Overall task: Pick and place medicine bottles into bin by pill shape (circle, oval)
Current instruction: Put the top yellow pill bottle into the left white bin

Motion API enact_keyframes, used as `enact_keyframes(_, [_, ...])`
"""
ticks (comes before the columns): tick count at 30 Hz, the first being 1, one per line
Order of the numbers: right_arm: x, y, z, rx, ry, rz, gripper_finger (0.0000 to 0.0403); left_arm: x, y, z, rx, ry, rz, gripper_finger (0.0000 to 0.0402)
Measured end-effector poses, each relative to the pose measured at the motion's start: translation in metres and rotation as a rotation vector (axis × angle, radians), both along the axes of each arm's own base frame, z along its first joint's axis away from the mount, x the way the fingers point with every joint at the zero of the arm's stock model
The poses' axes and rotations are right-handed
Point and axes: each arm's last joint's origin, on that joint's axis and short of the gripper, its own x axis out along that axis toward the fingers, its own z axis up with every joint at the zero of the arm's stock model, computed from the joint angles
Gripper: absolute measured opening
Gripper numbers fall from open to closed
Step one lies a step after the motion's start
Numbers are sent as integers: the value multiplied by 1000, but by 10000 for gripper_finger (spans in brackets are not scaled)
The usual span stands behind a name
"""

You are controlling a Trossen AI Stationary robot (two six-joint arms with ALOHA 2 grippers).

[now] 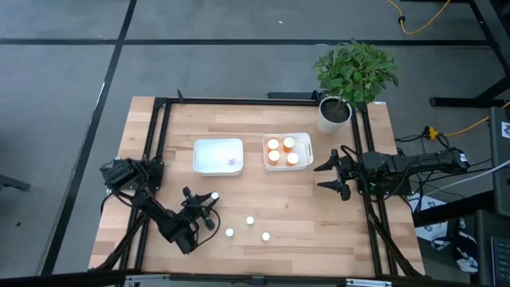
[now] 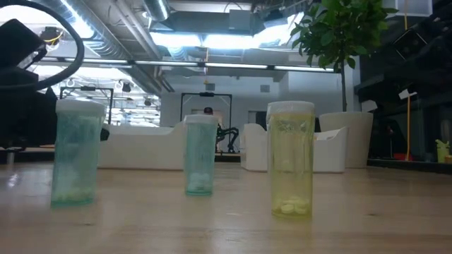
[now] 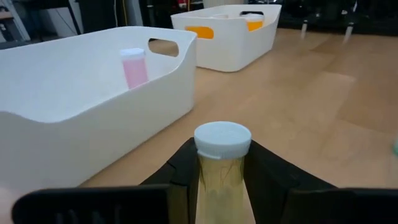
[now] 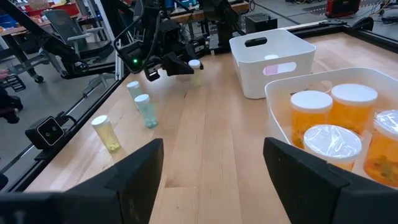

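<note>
My left gripper (image 1: 209,203) is shut on a pale yellow-tinted, white-capped medicine bottle (image 3: 222,144) just near of the left white bin (image 1: 217,155). A pink-purple bottle (image 3: 134,67) stands inside that bin. The right white bin (image 1: 307,148) holds several orange bottles (image 4: 333,115), all upright. Three small tinted bottles (image 1: 249,220) (image 1: 229,233) (image 1: 266,237) stand on their bases on the table; in the low view they show as two blue-green ones (image 2: 78,152) (image 2: 200,155) and a yellow-green one (image 2: 291,159). My right gripper (image 1: 328,174) waits open at the table's right edge. My left gripper pinches the bottle's body just below the white cap (image 3: 219,171) between its two fingers. The fingers (image 3: 264,171) come nearly level from the table's near left side. The bottle stands upright in the hold. The gripper hides its base, so I cannot tell whether it rests on the table.
A potted plant (image 1: 351,80) stands at the table's far right corner. Black frame rails (image 1: 159,143) run along the table's left, right and far edges. Bare wood lies between the bins and the three standing bottles.
</note>
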Motion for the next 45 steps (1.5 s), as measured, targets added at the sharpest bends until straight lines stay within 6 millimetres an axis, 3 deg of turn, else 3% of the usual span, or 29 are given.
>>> enact_keyframes(10, [0, 0, 0, 0, 0, 0, 279, 5, 7, -1, 4, 7, 30, 96])
enact_keyframes(23, [0, 0, 0, 0, 0, 0, 279, 6, 8, -2, -16, 30, 39, 177])
enact_keyframes(45, [0, 0, 0, 0, 0, 0, 279, 2, 7, -1, 5, 54, 30, 182])
